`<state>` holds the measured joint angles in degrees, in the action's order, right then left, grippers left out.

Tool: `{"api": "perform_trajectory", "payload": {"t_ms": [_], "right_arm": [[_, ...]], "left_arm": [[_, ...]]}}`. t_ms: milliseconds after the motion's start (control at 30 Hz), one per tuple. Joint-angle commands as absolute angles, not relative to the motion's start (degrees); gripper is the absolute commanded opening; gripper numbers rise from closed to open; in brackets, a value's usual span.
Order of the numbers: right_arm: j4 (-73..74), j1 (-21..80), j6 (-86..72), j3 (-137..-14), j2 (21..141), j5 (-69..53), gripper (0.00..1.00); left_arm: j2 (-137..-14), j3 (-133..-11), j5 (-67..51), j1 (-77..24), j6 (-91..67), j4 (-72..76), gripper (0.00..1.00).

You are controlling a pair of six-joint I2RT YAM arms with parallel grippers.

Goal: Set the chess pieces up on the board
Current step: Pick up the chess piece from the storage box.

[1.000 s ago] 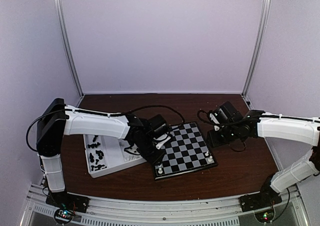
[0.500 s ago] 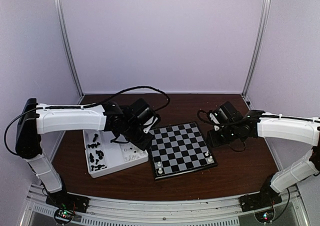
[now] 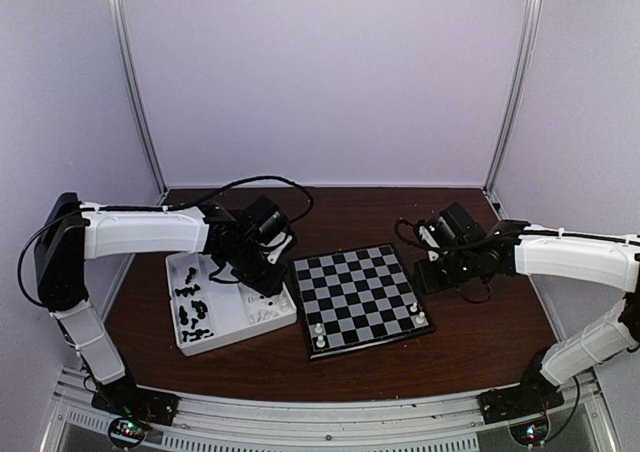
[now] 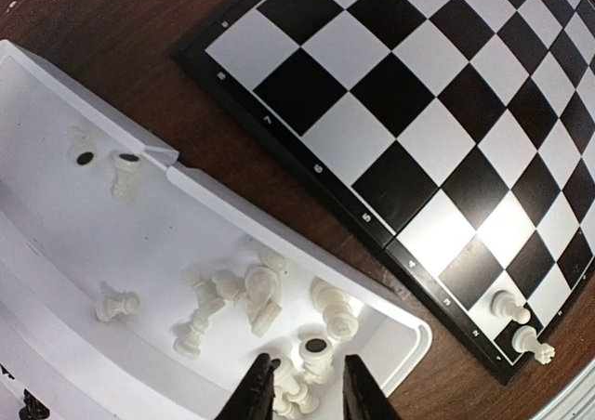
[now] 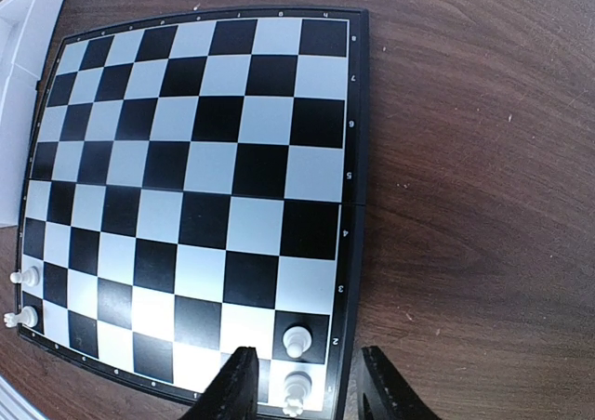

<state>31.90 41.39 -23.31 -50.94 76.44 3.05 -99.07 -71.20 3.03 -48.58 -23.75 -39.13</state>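
**Top external view.** Pale lilac walls (image 3: 330, 72) enclose a dark wood bench (image 3: 480, 342). The board (image 3: 350, 282) lies at mid-bench, set at a slant. White chess pieces stand at its two near corners (image 3: 320, 334) (image 3: 418, 315). A white tray (image 3: 235, 334) sits touching or just beside the board's left edge, with black chess pieces (image 3: 193, 310) in its left compartment. The left arm (image 3: 150, 234) reaches over the tray. The right arm (image 3: 570, 257) ends just beside the board's right edge.

**Left wrist view.** The left jaws stand apart, low over a heap of white pieces (image 4: 246, 295) in the tray compartment next to the board. Pieces show in the gap; contact cannot be told. Two white pieces (image 4: 519, 325) stand at one board corner.

**Right wrist view.** The right jaws stand apart and hold nothing, above the board's near edge. Two white pieces (image 5: 296, 364) stand below the gap, and two more (image 5: 23, 297) at the left corner.
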Motion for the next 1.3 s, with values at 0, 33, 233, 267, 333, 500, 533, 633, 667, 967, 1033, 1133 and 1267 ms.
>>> {"api": "perform_trajectory", "payload": {"t_ms": [0, 33, 233, 267, 333, 500, 533, 633, 667, 967, 1033, 1133, 1267], "right_arm": [[31.68, 41.17, -23.2, -50.97, 75.63, 4.52, 0.39], [31.72, 41.21, -23.23, -51.05, 75.71, 4.51, 0.39], [31.88, 41.22, -23.13, -51.47, 76.11, 4.4, 0.39], [31.9, 41.22, -23.12, -51.58, 76.11, 4.42, 0.39], [32.08, 41.22, -23.05, -51.74, 76.2, 4.54, 0.39], [32.17, 41.18, -23.02, -51.94, 76.53, 4.5, 0.39], [32.12, 41.22, -23.03, -51.94, 76.62, 4.54, 0.39], [32.19, 41.21, -23.03, -52.11, 76.88, 4.56, 0.39], [32.18, 41.21, -23.03, -52.12, 76.9, 4.52, 0.39], [32.3, 41.18, -23.06, -52.08, 77.26, 4.63, 0.39], [32.18, 41.21, -23.07, -51.97, 77.2, 4.64, 0.39], [32.08, 41.19, -23.07, -51.94, 77.17, 4.7, 0.38], [31.87, 41.22, -23.27, -51.9, 77.24, 4.46, 0.39]], "left_arm": [[-100.59, -71.33, 0.56, -48.6, -22.63, -37.93, 0.3], [-100.9, -71.51, 0.37, -48.6, -22.53, -38.01, 0.3], [-102.73, -72.12, 0.0, -48.6, -22.36, -37.88, 0.3], [-103.0, -72.22, 0.0, -48.6, -22.33, -37.83, 0.3], [-103.51, -72.41, 0.0, -48.6, -22.09, -37.71, 0.3], [-104.33, -72.83, 0.0, -48.6, -21.63, -37.58, 0.29], [-104.5, -72.92, 0.0, -48.6, -21.56, -37.48, 0.29], [-105.08, -73.18, 0.0, -48.6, -21.45, -37.28, 0.29], [-105.28, -73.29, 0.0, -48.6, -21.45, -37.2, 0.29], [-105.68, -73.48, -3.25, -48.6, -21.47, -36.78, 0.09], [-105.1, -73.56, -3.19, -48.6, -21.49, -37.12, 0.07], [-103.77, -73.65, -2.58, -48.6, -21.38, -37.8, 0.07], [-101.32, -74.36, -0.9, -48.6, -21.2, -39.64, 0.06]]}}
